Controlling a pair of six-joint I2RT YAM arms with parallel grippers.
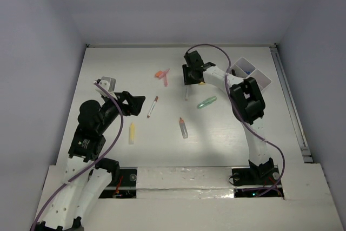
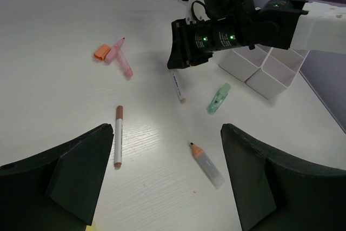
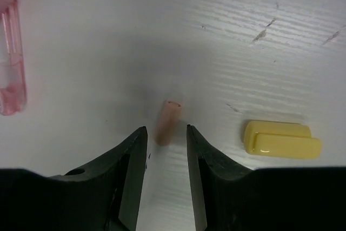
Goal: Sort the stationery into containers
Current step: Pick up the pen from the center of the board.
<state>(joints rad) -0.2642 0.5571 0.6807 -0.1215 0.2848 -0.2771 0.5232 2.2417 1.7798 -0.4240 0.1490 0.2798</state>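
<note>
My right gripper [image 1: 189, 78] hangs low over the table with its jaws narrowly open on either side of the tan capped end of a thin pen [image 3: 166, 121], and a gap shows on each side. The pen also shows in the left wrist view [image 2: 177, 86]. A yellow eraser-like bit [image 3: 281, 138] lies just right of the jaws. My left gripper [image 2: 167, 155] is wide open and empty above the table. A brown-capped pen [image 2: 118, 135], an orange-capped grey tube [image 2: 206, 165] and a green marker [image 2: 218, 98] lie ahead of it. The yellow tube [image 1: 132, 132] lies near the left arm. The white organiser tray [image 1: 258, 74] stands at the far right.
A pink pen [image 2: 122, 60] and an orange bit [image 2: 100, 52] lie together at the back middle. A grey camera [image 1: 108, 83] sits on the left arm's wrist. The table ends at a wall behind and a raised rail [image 1: 292, 106] on the right.
</note>
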